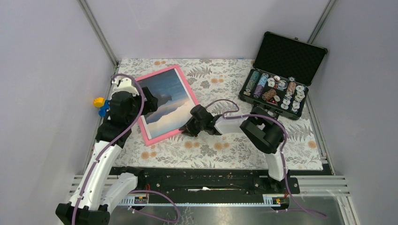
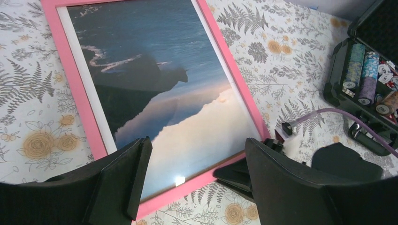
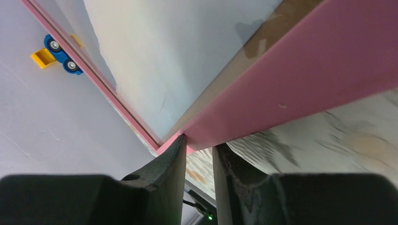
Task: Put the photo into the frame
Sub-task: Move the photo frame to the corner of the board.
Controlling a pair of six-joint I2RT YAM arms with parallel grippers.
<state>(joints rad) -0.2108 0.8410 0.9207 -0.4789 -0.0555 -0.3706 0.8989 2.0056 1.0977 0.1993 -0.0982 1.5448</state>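
The pink frame (image 1: pixel 164 138) lies on the floral cloth at the left, tilted, with the photo (image 1: pixel 166 101) of a dark mountain and pale clouds inside it. In the left wrist view the photo (image 2: pixel 164 84) fills the frame (image 2: pixel 80 93) under the pane. My left gripper (image 2: pixel 197 143) hangs open above the frame's left side and holds nothing. My right gripper (image 1: pixel 187 127) is at the frame's near right corner. Its narrow jaws (image 3: pixel 199 143) pinch the pink rim (image 3: pixel 291 89), one fingertip (image 3: pixel 180 140) on top of it and the other underneath.
An open black case (image 1: pixel 277 89) with stacks of chips stands at the back right. A small blue and yellow toy (image 1: pixel 99 105) sits against the left wall, beside the left arm. Grey walls close in three sides.
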